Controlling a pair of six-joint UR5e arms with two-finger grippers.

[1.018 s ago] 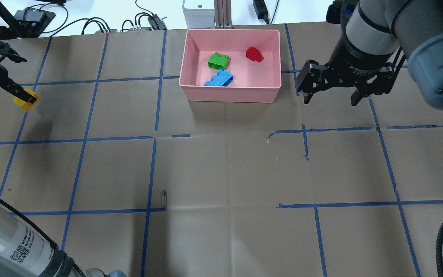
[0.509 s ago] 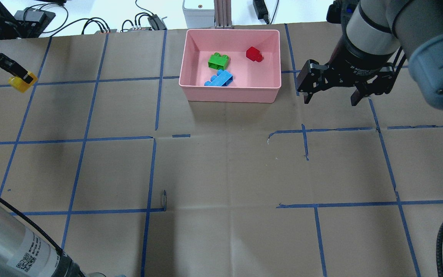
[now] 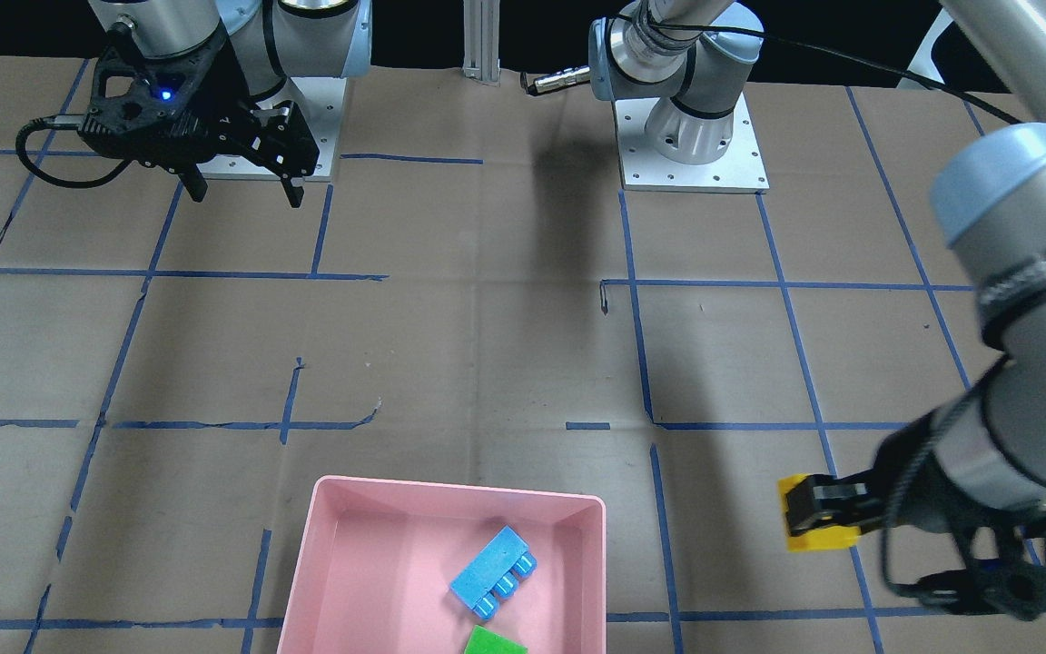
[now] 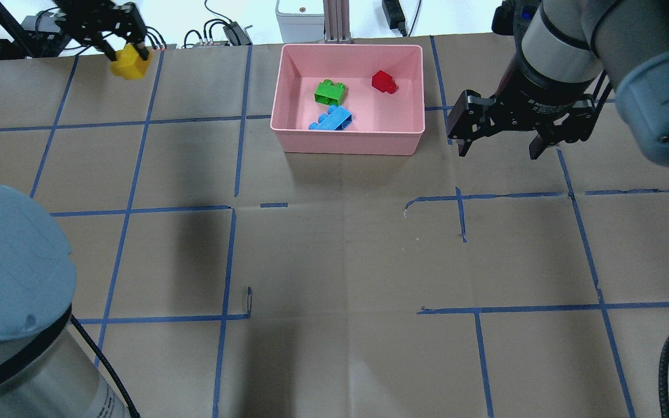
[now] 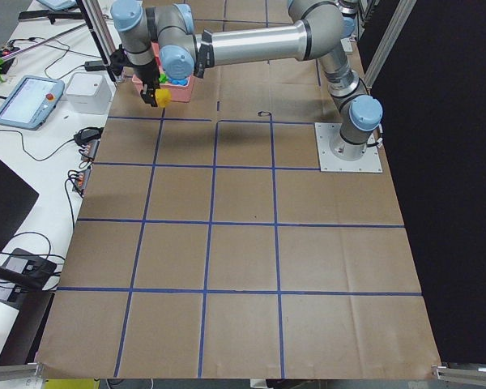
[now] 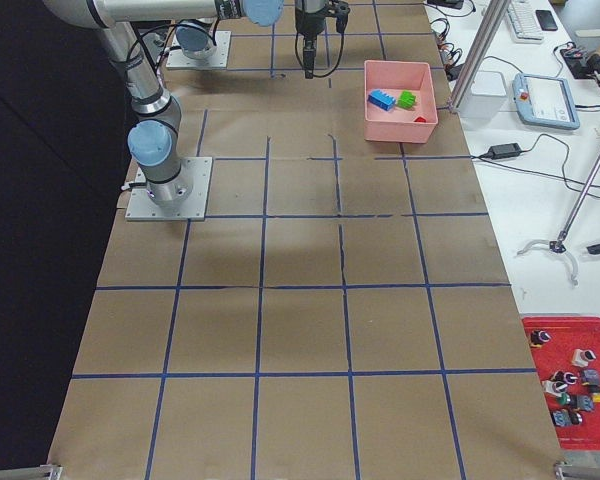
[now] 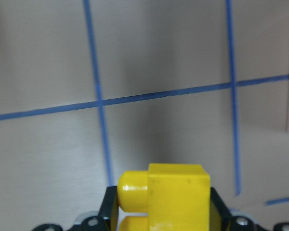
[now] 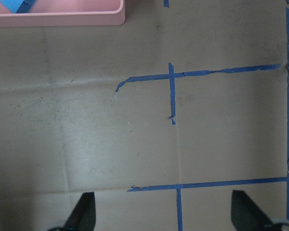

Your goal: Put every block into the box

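The pink box (image 4: 404, 144) stands at the table's far middle and holds the green brick (image 4: 330, 92), the red brick (image 4: 383, 81) and the longer blue brick (image 4: 332, 119). My left gripper (image 4: 127, 55) is shut on the yellow brick (image 4: 130, 64) and holds it above the table, left of the box. The yellow brick also shows in the front view (image 3: 815, 527) and the left wrist view (image 7: 171, 195). My right gripper (image 4: 497, 145) is open and empty, hovering right of the box. The box edge shows in the right wrist view (image 8: 86, 19).
Brown paper with blue tape lines covers the table (image 4: 334, 261). Cables and small devices (image 4: 218, 32) lie along the far edge behind the box. A red tray of small parts (image 6: 570, 380) sits off the table in the right-side view.
My left gripper has carried the yellow brick up and to the right, from the far left edge toward the box. The right arm has barely moved.
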